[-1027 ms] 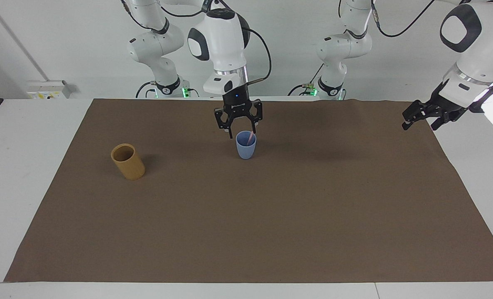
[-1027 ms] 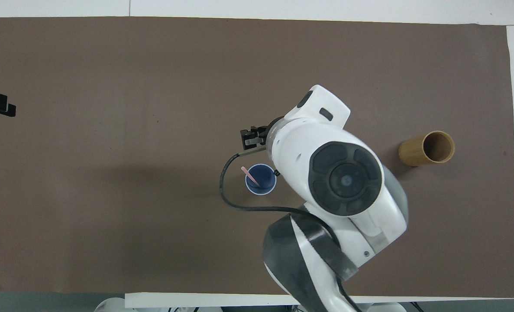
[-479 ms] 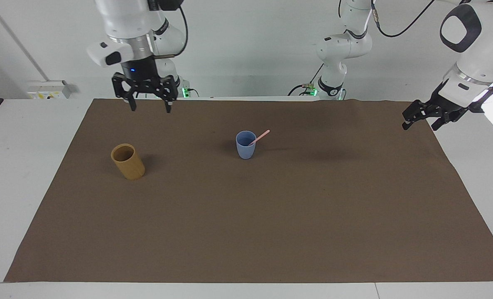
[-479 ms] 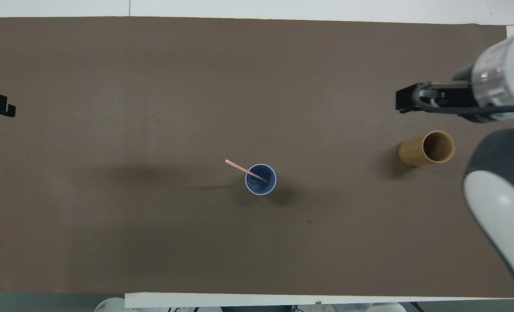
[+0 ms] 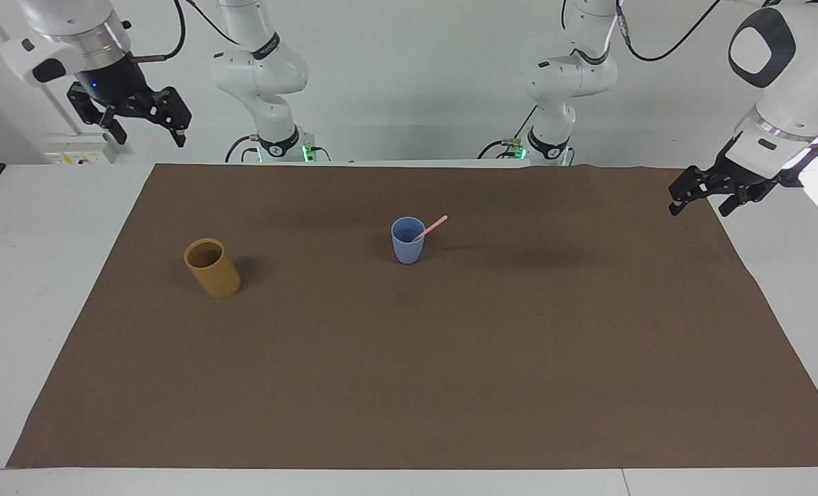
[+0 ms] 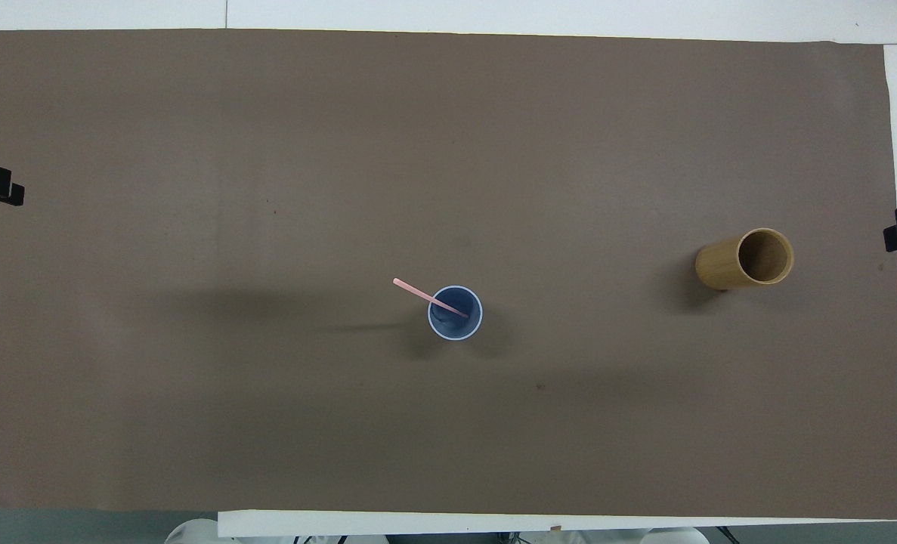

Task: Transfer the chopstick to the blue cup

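right gripper [image 5: 145, 124] withdrawn, thin pink chopstick [image 5: 431, 228] leaning in blue cup [image 5: 408, 240]

On the bench [image 5: 9, 289] in front of you, the small light-blue tapered plastic cup [image 5: 408, 240] stands upright mid-mat, the thin pale pink chopstick [image 5: 431, 228] in it, leaning over the rim toward the left arm's end. The tan-yellow cylindrical cup [image 5: 212, 268] stands well apart, toward the right arm's end, slightly farther from the robots.

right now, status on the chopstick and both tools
Left tool open, waiting over the mat's edge. Right tool open, raised off the mat's corner. Chopstick leaning in blue cup. Nothing in the way.
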Controlling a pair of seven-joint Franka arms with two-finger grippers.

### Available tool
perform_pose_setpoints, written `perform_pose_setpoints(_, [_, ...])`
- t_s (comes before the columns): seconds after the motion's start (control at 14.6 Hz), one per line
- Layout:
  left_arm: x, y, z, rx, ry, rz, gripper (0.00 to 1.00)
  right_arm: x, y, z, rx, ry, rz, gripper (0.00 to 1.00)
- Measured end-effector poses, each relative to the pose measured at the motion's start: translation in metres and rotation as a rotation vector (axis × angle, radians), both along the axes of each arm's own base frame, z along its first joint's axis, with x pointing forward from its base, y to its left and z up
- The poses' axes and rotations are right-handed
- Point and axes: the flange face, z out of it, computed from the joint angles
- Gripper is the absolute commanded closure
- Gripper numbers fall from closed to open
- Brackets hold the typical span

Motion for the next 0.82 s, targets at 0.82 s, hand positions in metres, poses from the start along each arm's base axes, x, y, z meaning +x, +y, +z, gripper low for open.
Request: perform_pose_setpoints(0.82, [0.0,0.006,0.0,0.001,-0.001,0.011,0.0,-0.009,0.018,-0.003,-0.006,0.021,0.035,0.0])
